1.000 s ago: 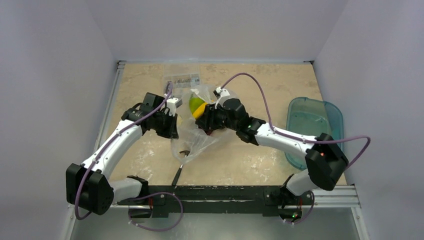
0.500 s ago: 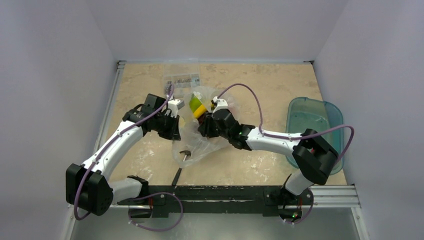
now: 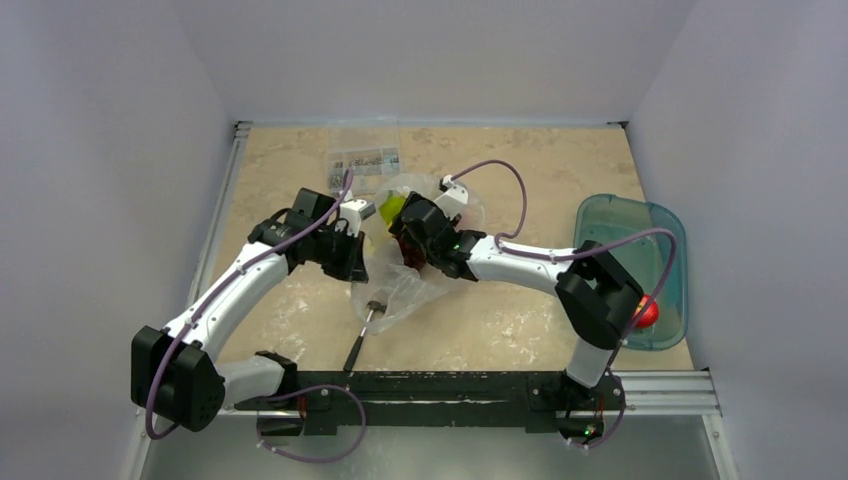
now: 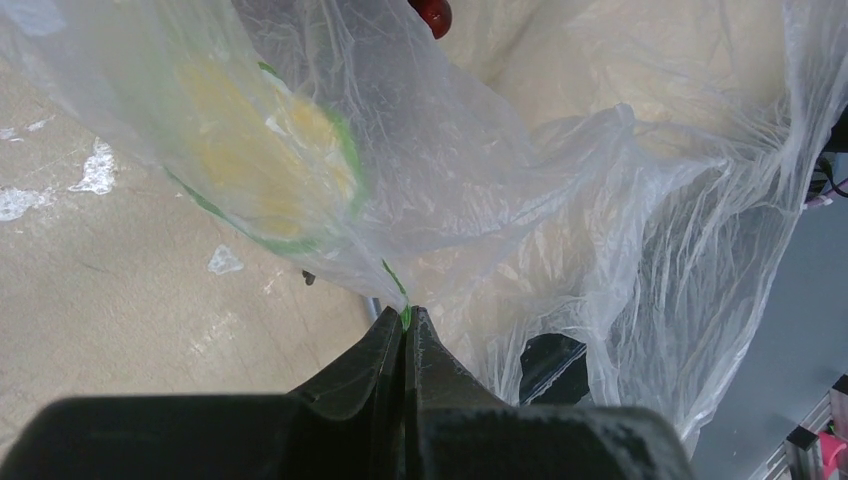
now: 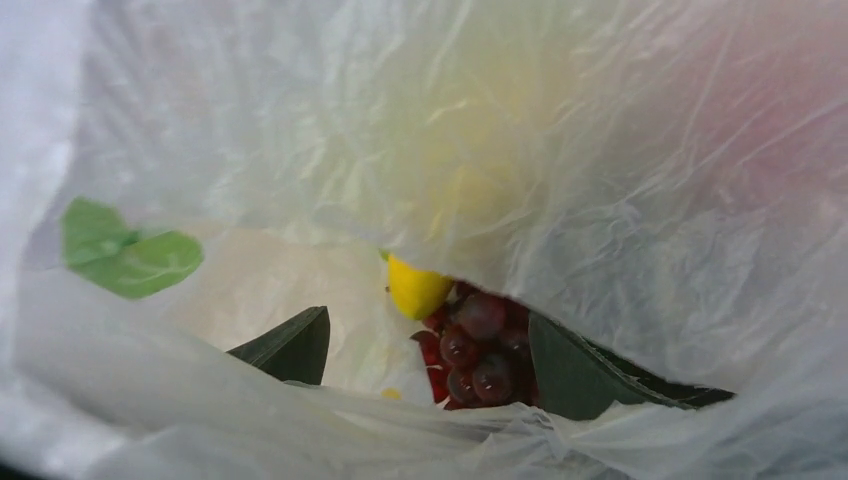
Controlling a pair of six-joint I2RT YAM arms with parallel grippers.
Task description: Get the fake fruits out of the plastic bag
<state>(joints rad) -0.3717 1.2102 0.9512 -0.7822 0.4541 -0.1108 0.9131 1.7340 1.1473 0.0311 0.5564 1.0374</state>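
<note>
The plastic bag (image 3: 405, 280) lies crumpled at mid-table between both arms. My left gripper (image 4: 406, 318) is shut on a pinch of its thin film, at the bag's left edge (image 3: 352, 248). My right gripper (image 5: 430, 365) is inside the bag (image 5: 600, 180), open. A dark purple grape bunch (image 5: 480, 355) sits between its fingers (image 5: 292, 345), close to the right one. A yellow fruit (image 5: 415, 285) touches the grapes from above. From overhead a yellow-green fruit (image 3: 392, 207) shows through the film. A red fruit (image 3: 647, 312) lies in the teal bin.
The teal bin (image 3: 612, 240) stands at the right edge. A hammer (image 3: 364, 326) lies under the bag's near end, its handle pointing toward me. A clear pack of small parts (image 3: 365, 160) rests at the back. A green print (image 5: 125, 255) marks the bag.
My right gripper has pushed left, deeper into the bag, and its elbow has swung left, uncovering the red fruit in the bin. My left gripper has kept its pinch, barely moving.
</note>
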